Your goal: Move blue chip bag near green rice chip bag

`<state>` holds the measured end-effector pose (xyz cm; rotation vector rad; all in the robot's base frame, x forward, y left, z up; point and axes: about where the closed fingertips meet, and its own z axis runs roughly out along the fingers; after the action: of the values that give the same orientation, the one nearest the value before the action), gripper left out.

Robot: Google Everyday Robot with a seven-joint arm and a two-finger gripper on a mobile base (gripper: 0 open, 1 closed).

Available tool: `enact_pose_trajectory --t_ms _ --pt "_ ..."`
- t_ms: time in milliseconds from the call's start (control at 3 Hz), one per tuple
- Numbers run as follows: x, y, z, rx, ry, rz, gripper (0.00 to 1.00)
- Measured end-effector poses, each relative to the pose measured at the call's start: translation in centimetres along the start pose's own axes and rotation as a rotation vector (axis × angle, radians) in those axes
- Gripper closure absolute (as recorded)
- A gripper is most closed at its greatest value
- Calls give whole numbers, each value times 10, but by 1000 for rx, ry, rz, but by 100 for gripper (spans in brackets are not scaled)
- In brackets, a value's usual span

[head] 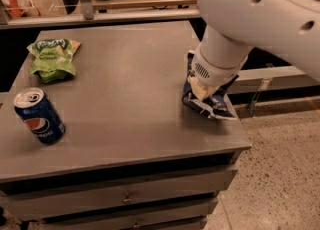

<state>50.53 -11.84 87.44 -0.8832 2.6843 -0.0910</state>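
The blue chip bag [216,105] is dark navy and crumpled, at the right edge of the grey table [130,79]. My gripper [199,92] comes down from the big white arm and is shut on the bag's upper part. The bag is bunched up and tilted, with its left side raised off the tabletop. The arm's wrist hides most of the bag. The green rice chip bag [52,59] lies flat at the table's far left, well apart from the blue bag.
A blue Pepsi can [39,116] stands upright at the front left of the table. The table has drawers below its front edge. A wooden counter with a rail [125,4] runs behind the table. Speckled floor [280,174] lies to the right.
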Motion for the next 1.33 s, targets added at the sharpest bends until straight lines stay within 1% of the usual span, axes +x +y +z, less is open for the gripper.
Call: enact_pose_trajectory --t_ms 333,667,1000,1333 --pt "-36 -18 -53 75 -90 -186 100" --pt "-43 -20 -63 85 -113 -265 100" --pt "-42 -19 -62 85 -111 -266 100" --pt "-58 -15 -76 150 -155 -346 100"
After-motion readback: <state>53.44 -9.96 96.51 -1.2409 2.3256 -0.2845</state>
